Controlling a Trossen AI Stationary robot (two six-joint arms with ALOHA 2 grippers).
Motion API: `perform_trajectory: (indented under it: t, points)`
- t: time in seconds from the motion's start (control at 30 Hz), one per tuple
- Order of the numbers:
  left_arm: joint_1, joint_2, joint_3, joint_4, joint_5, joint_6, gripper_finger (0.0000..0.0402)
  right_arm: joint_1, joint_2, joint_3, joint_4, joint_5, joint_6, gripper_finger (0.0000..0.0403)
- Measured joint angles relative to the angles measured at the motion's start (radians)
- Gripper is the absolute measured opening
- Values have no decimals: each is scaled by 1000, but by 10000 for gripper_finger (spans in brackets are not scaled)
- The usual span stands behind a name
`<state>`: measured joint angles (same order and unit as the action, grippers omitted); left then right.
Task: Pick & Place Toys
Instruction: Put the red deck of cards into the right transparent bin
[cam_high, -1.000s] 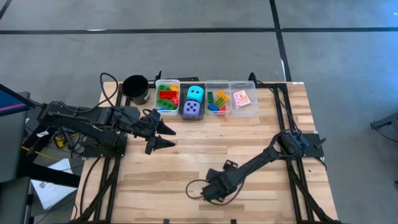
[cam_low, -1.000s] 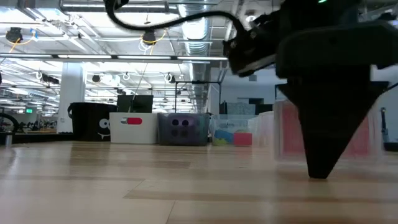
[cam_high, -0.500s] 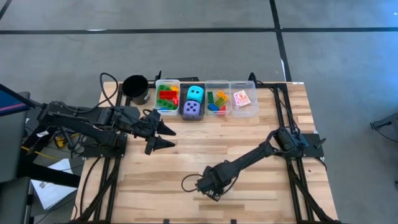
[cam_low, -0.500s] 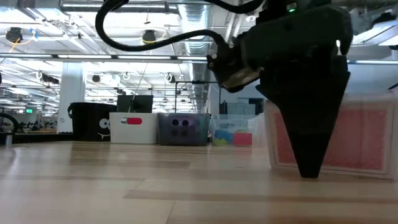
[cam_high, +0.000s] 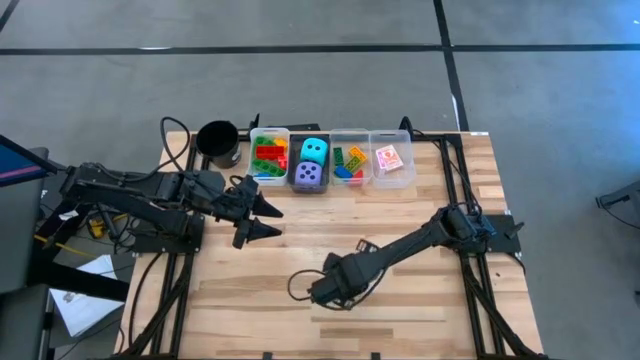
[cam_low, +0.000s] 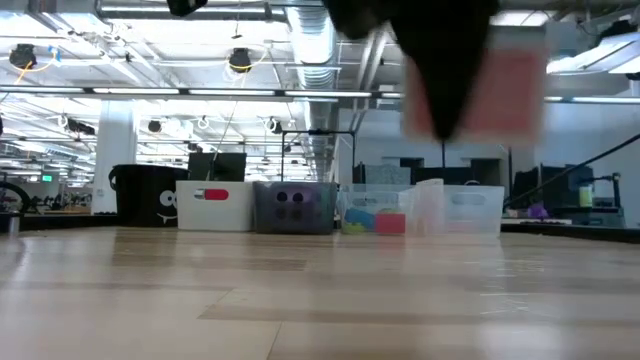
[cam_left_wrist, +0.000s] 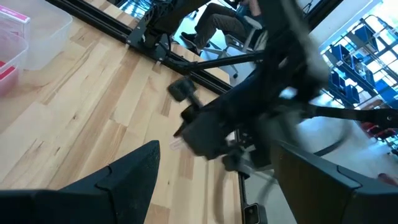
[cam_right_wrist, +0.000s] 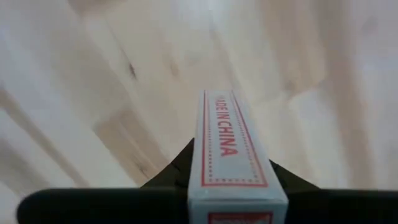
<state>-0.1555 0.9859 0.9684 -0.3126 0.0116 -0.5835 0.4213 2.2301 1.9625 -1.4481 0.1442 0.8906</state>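
1. Two fingers of my right gripper (cam_right_wrist: 233, 186) are clamped on a red-white card box (cam_right_wrist: 233, 152), lifted clear of the table (cam_high: 400, 215) near its front edge.
2. My left gripper (cam_high: 268, 220) waits spread wide, near the bins (cam_high: 380, 180).
3. Bins hold the bricks (cam_high: 268, 158), purple die (cam_high: 308, 175), cyan die (cam_high: 314, 150) and another card (cam_high: 389, 157).

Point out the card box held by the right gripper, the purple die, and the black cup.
card box (cam_right_wrist: 229, 149), right wrist view, on its narrow printed edge.
purple die (cam_high: 309, 175), high view, on its top face.
black cup (cam_high: 217, 134), high view, on its dark opening.
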Motion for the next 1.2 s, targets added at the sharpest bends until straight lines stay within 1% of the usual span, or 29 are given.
perform_trajectory:
  t: [0.13,0.2,0.27,0.4,0.5,0.57,0.67,0.7,0.8,0.87,0.9,0.93,1.0,1.07,1.1,1.17,1.2]
  points:
    - [0,0,0,2,-19,0,298,-28,-2,185,-111,173,-1,63]
    - [0,0,0,14,-32,1,298,-60,-5,264,-123,259,-17,63]
    - [0,0,0,40,-58,2,298,-103,-7,319,-124,319,-48,63]
    - [0,0,0,110,-116,3,298,-221,-21,373,-118,412,-152,63]
    - [1,0,0,143,-137,3,298,-332,-35,377,-118,483,-245,63]
    - [2,0,0,150,-138,3,298,-402,-49,381,-65,492,-295,63]
    - [0,0,0,150,-131,3,298,-485,-90,378,-47,486,-335,63]
    - [2,0,0,150,-127,4,298,-508,-99,381,-17,489,-349,63]
    - [18,-6,0,150,-132,29,298,-567,-150,365,-12,494,-410,63]
    - [40,-19,1,140,-135,50,298,-593,-176,367,23,513,-421,63]
    - [49,-27,0,137,-135,63,298,-610,-189,364,-8,512,-427,63]
    - [60,-35,2,148,-135,81,298,-622,-197,363,-19,516,-427,63]
    - [89,-71,1,110,-136,119,298,-641,-209,366,-7,526,-414,63]
    - [118,-106,2,105,-136,170,298,-658,-218,364,-64,530,-387,63]
    - [131,-131,1,75,-137,199,298,-663,-221,364,-74,533,-363,63]
    - [165,-178,1,66,-138,270,298,-657,-223,364,-134,542,-299,63]
    - [179,-204,1,46,-138,307,298,-648,-223,362,-128,541,-279,63]
